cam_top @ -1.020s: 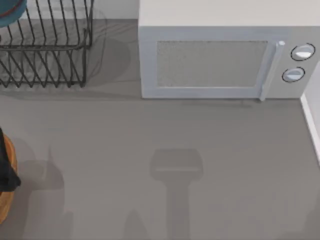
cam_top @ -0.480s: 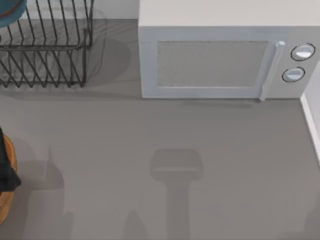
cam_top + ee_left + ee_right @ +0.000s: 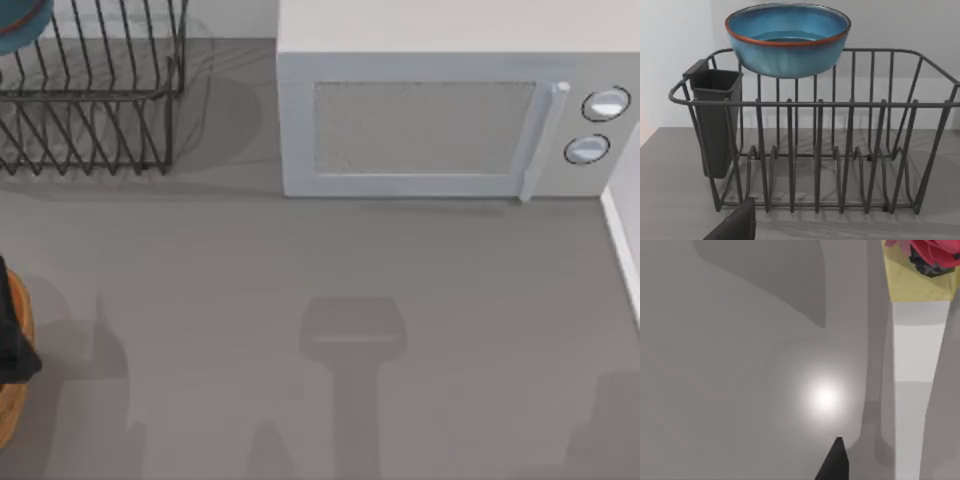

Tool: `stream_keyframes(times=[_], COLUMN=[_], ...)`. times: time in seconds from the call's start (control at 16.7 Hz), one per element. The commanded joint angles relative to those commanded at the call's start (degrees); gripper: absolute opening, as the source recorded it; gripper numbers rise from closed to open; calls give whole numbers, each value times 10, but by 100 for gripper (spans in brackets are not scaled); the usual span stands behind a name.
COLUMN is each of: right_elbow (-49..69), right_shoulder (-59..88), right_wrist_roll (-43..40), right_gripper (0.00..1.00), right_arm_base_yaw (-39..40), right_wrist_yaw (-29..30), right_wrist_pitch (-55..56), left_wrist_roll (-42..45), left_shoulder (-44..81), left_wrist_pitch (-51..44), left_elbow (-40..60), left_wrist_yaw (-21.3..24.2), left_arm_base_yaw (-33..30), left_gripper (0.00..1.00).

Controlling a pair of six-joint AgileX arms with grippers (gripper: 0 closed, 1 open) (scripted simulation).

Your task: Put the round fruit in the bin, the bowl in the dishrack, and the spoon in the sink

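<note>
The bowl (image 3: 787,40), blue-teal inside with a thin reddish-brown rim, sits upright at the top of the dishrack (image 3: 815,150), by its far side. In the top view the black wire dishrack (image 3: 90,90) stands at the back left, with the bowl (image 3: 22,25) cut off at the corner. A dark tip of my left gripper (image 3: 735,225) shows just in front of the rack. A dark tip of my right gripper (image 3: 835,460) hangs over bare grey surface. A red rounded thing (image 3: 935,252) lies on a yellow surface; I cannot tell if it is the round fruit. Spoon and sink are out of view.
A white microwave (image 3: 440,110) stands at the back, right of the rack. A dark caddy (image 3: 715,120) hangs on one end of the rack. A round orange-brown object (image 3: 12,400) lies at the left edge, under a black arm part (image 3: 10,330). A white wall edge (image 3: 625,250) runs along the right.
A faint shadow at the top view's lower right has spread a little to the left. Rack, bowl and microwave have not moved.
</note>
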Motion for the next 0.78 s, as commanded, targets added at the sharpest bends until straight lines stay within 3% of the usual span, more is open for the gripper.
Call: stream_keyframes(times=[0.3, 0.78], right_elbow=[75, 99], right_shoulder=[-50, -38], right_wrist_roll=[3, 6], right_gripper=[0, 0], right_arm_base_yaw=[-2, 0], right_wrist_yaw=[0, 0], right_wrist_pitch=[-123, -139], left_wrist_roll=[0, 0], left_shoulder=[0, 0], left_wrist_pitch=[0, 0], left_elbow=[0, 0], left_wrist_yaw=[0, 0], left_arm_base_yaw=[0, 0], left_gripper=[100, 100])
